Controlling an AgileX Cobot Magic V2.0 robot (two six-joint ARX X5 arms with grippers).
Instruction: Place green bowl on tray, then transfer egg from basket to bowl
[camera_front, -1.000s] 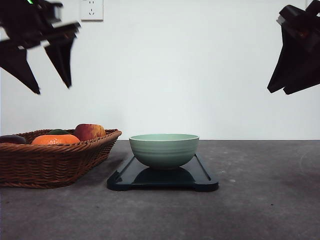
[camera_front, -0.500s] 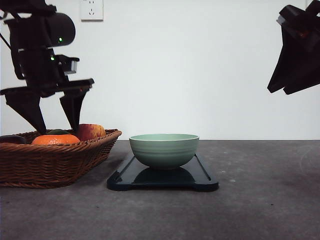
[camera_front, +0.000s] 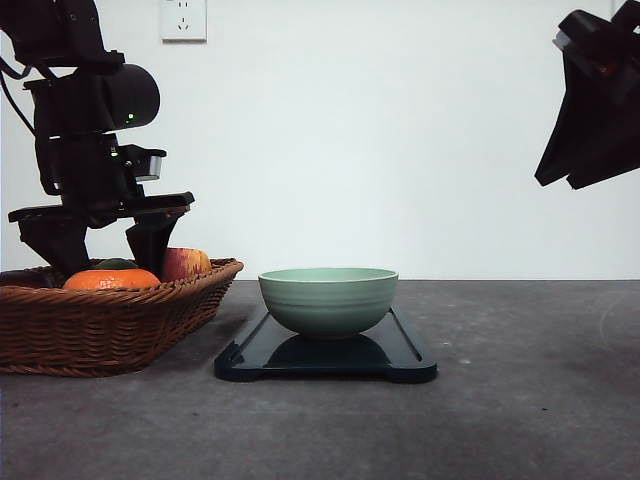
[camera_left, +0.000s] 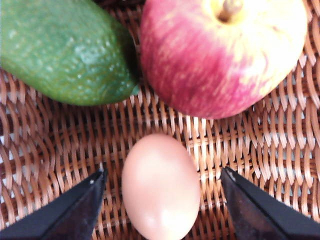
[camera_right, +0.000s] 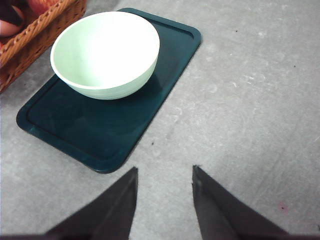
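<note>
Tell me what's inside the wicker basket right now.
The basket holds the egg, lying between the open fingers of the left claw, with an apple and a green fruit beside it. An orange fruit peeks over the rim; so does a dark one.

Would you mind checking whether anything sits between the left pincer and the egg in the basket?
Nothing visible does. The egg lies on the basket weave between the open left pincer fingers; the apple and green fruit sit beyond it.

Plain white wall (camera_front: 400, 150), white socket (camera_front: 183, 19) at upper left; dark grey tabletop (camera_front: 520, 400) (faint scuffs) across bottom.
</note>
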